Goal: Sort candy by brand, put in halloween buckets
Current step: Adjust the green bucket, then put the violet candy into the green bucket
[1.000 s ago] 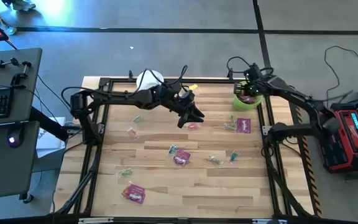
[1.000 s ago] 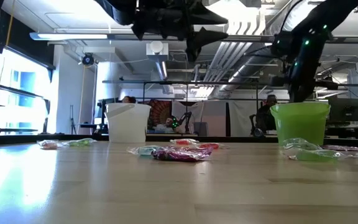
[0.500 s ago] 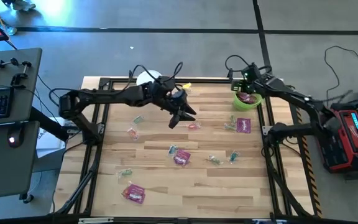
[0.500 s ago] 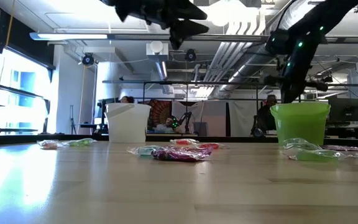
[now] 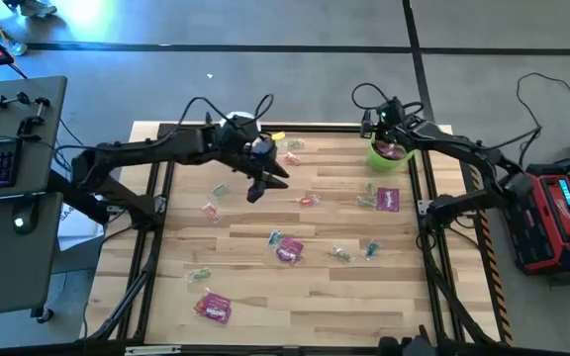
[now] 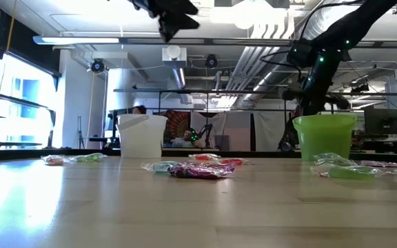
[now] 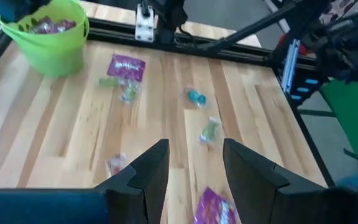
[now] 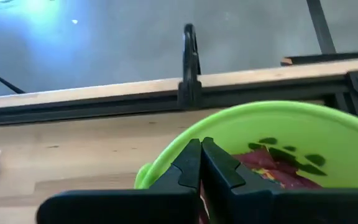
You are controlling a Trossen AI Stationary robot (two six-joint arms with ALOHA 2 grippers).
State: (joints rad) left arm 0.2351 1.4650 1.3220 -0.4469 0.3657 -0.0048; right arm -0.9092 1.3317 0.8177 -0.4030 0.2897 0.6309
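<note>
Change since earlier frame: the left gripper has drawn back from mid-table toward the white bucket; the right gripper has shifted slightly along the green bucket.

Edges and free room: the wooden table is bounded by a black rail frame on all sides; the near half is largely bare planks, with candy concentrated in the middle band.

Materials and shapes: light plank tabletop; green bucket of glossy lime plastic, round, with purple packets inside; white bucket translucent, standing at the far edge.

Candy positions: purple packet just in front of the green bucket; another mid-table; a third near the front left; small clear-wrapped green, red and bluish pieces scattered between them (e.g.).

Left arm pose: stretched across from the left edge, gripper raised above the table near the white bucket, fingers parted with nothing between them.

Right arm pose: reaches along the far right corner, gripper tip over the rim of the green bucket, fingers pressed together, holding nothing visible.
</note>
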